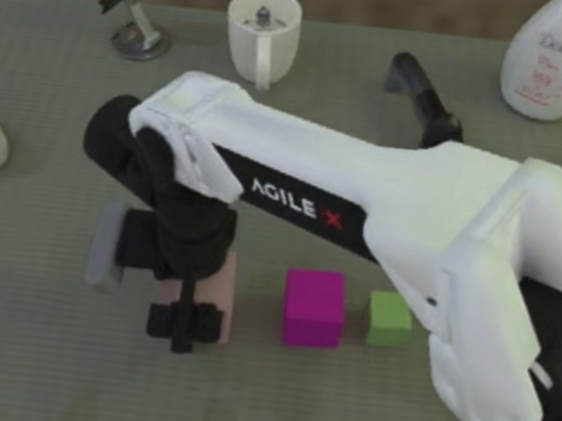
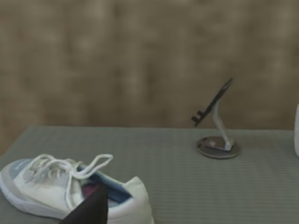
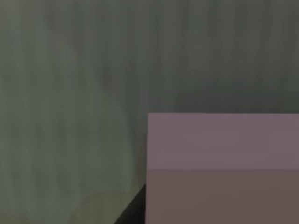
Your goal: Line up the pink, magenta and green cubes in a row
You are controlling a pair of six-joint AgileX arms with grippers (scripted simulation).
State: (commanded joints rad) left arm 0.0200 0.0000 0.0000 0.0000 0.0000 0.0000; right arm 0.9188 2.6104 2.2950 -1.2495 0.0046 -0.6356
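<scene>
Where top hides pink cube (image 3: 222, 168), right wrist shows it

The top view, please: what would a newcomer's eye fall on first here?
The big white right arm sweeps across the table from the right, its right gripper down over the pale pink matte cube. Right of that lie the vivid magenta cube, then the small light green cube, apart, in one row.

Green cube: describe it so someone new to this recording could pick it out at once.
Find the white right arm sweeping across the table in the top view; just below it three cubes sit in a row. The green cube is the rightmost one, beside the magenta cube. It is the smallest and the only green one.
</scene>
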